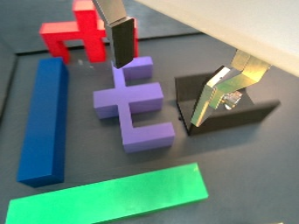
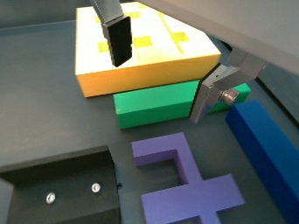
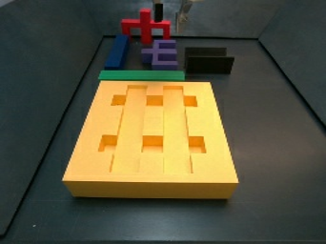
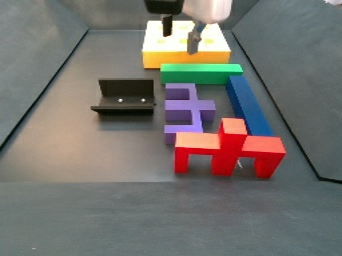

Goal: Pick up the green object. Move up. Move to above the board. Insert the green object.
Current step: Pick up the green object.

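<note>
The green object is a long green bar lying flat on the floor against the end of the board. It also shows in both wrist views and in a side view. The board is a thick orange-yellow block with grooves and square holes. My gripper is open and empty, raised above the pieces near the green bar. Its fingers hold nothing between them.
A blue bar lies at right angles to the green one. A purple piece lies beside it, and a red piece beyond. The fixture stands near the purple piece. Dark walls ring the floor.
</note>
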Available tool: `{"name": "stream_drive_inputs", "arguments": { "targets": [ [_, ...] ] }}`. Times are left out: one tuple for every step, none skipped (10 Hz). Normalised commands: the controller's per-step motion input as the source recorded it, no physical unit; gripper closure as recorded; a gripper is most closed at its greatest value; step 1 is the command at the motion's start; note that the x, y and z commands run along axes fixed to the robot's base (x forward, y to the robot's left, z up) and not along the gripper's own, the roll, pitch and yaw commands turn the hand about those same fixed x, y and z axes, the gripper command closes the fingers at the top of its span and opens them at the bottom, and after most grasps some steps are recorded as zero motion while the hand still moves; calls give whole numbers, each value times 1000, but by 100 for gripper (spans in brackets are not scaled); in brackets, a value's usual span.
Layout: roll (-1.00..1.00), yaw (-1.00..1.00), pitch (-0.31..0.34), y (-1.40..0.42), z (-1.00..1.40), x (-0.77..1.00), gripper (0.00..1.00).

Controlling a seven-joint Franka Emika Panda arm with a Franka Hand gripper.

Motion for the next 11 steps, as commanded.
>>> {"name": "stream_drive_inputs", "arguments": {
  "targets": [
    [9, -531, -83, -94, -326, 0, 0],
    [0, -546, -44, -100, -214, 0, 0],
    [-49, -294, -97, 0, -123, 0, 0],
    [0, -26, 0, -46, 0, 37, 0],
    [6, 0, 0, 0, 0, 0, 0],
    [23, 0, 0, 0, 0, 0, 0],
    [-6, -106, -70, -180, 0, -29, 0],
    [0, -154, -76, -371, -117, 0, 0],
    [0, -246, -73, -431, -237, 0, 0],
    [-26, -420, -83, -389, -351, -14, 0],
    [-57, -620, -89, -191, -409, -171, 0]
  ]
}}
